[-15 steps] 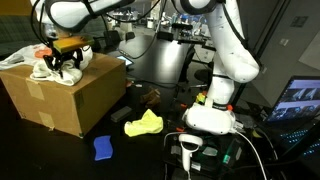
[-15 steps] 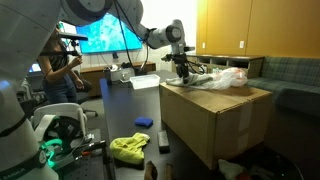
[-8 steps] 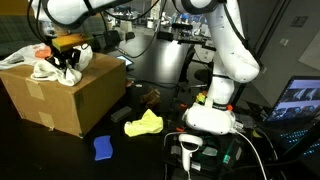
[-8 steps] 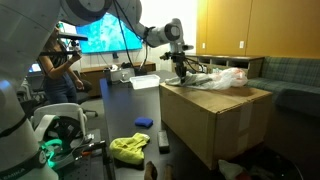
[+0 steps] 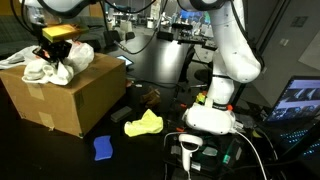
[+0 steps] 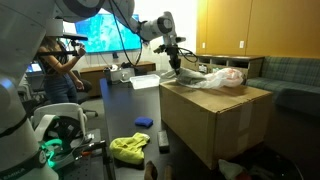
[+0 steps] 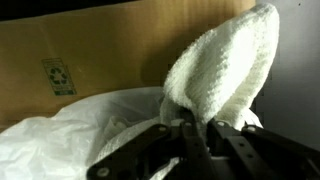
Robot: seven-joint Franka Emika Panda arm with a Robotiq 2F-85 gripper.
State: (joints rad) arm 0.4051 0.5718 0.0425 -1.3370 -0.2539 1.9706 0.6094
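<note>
My gripper [image 7: 197, 135] is shut on a white towel [image 7: 225, 65], whose fold stands up between the fingers in the wrist view. In both exterior views the gripper [image 5: 57, 45] [image 6: 170, 55] hangs just above the top of a large cardboard box [image 5: 65, 95] [image 6: 215, 115], with the towel [image 5: 76, 57] [image 6: 179, 68] bunched beneath it. A crumpled clear plastic bag [image 7: 80, 125] [image 6: 218, 77] lies on the box top under and beside the towel.
A yellow cloth [image 5: 143, 124] [image 6: 128, 149] and a small blue object [image 5: 103, 148] [image 6: 143, 122] lie on the dark table beside the box. The robot base [image 5: 212, 115] stands close by. A person [image 6: 55, 65] and monitors are at the back.
The jaws have shut on the towel and the gripper has risen slightly, but the towel still lies on the box top.
</note>
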